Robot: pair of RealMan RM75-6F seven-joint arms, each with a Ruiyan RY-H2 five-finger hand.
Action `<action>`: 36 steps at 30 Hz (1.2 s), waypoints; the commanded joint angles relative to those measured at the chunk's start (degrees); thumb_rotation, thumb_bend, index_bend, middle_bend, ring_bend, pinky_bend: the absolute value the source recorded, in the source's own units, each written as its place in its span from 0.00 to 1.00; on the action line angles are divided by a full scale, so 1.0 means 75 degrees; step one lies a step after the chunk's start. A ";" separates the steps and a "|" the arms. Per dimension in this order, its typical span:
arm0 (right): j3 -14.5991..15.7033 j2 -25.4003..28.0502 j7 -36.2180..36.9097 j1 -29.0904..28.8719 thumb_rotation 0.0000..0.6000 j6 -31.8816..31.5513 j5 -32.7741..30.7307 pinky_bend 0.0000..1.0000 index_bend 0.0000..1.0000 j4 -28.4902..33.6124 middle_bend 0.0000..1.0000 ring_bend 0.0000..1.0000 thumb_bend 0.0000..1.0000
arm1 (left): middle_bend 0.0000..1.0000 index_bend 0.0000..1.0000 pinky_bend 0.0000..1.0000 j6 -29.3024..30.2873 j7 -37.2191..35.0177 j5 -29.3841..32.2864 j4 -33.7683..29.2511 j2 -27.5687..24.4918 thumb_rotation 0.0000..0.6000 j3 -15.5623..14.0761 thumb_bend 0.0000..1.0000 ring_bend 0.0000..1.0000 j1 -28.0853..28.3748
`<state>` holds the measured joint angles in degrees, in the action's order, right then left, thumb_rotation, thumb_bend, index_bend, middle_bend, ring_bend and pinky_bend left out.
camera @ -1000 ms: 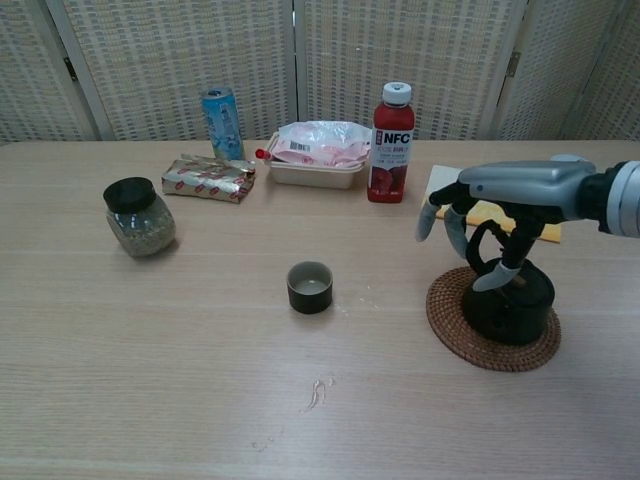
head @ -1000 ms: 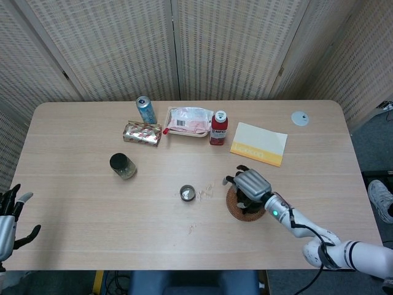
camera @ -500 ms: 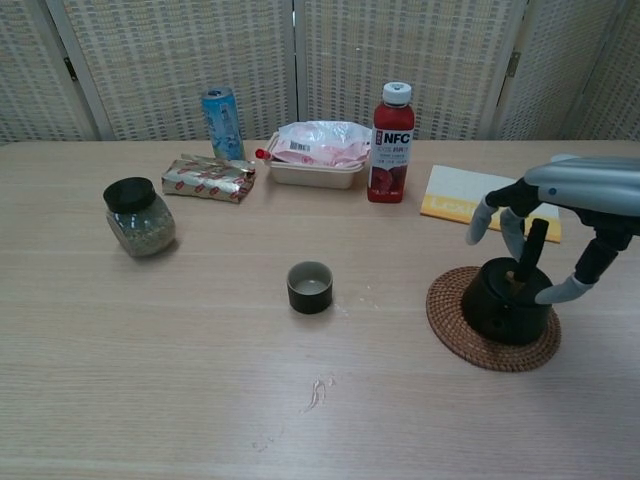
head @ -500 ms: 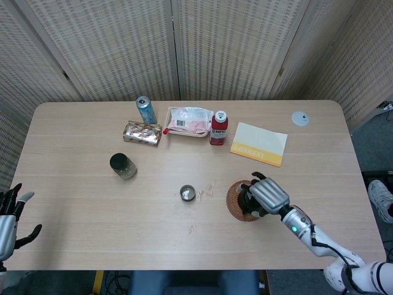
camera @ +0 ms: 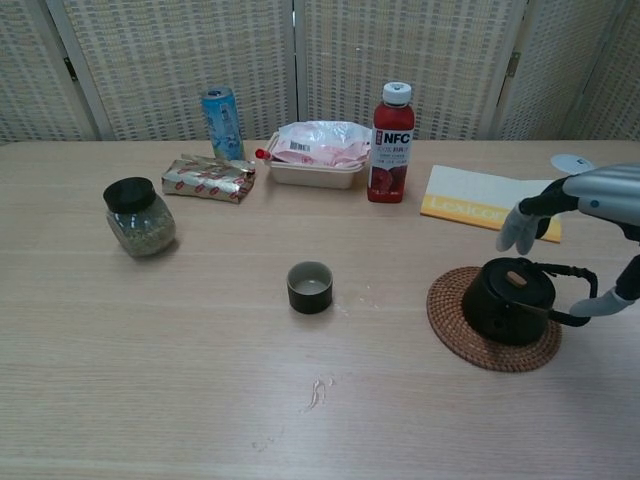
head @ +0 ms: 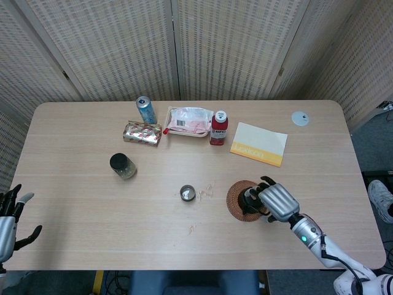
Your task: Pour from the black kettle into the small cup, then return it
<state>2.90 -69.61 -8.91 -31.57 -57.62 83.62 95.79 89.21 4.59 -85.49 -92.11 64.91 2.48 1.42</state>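
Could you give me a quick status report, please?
Right hand open beside black kettle, not holding. Kettle on woven coaster. Small cup unobstructed. Left hand open, idle.

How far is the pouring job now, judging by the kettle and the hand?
The black kettle sits on its woven coaster, seemingly returned. The right hand hangs open beside it, holding nothing. Whether the small cup got filled is unclear. Left hand idles.

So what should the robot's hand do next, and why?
Probably pull the right hand clear. The kettle already sits on its woven mat, handle laid down, and the open fingers hold nothing. The cup stands apart to the left.
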 commanded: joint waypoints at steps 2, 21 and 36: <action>0.0038 0.0022 -0.0164 0.0167 1.00 -0.0124 -0.0078 0.14 0.32 -0.0106 0.31 0.24 0.00 | 0.00 0.17 0.00 0.0003 -0.0014 0.0019 -0.0015 -0.0019 1.00 0.0000 0.25 0.06 -0.0014; -0.0155 -0.0073 -0.0445 0.0206 1.00 0.0316 -0.0528 0.08 0.18 -0.0761 0.21 0.16 0.00 | 0.00 0.17 0.00 -0.0014 -0.0051 0.0002 -0.0063 -0.0015 1.00 -0.0029 0.25 0.06 -0.0037; -0.0655 -0.0906 -0.0823 -0.0372 1.00 0.0987 -0.1008 0.08 0.18 -0.1311 0.20 0.16 0.00 | 0.00 0.17 0.00 -0.0005 -0.0138 0.0081 0.0146 0.0005 1.00 -0.0004 0.25 0.06 -0.0075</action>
<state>-1.64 -75.91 -14.92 -33.92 -50.63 76.36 86.37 89.18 3.58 -84.90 -91.05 64.94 2.46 0.87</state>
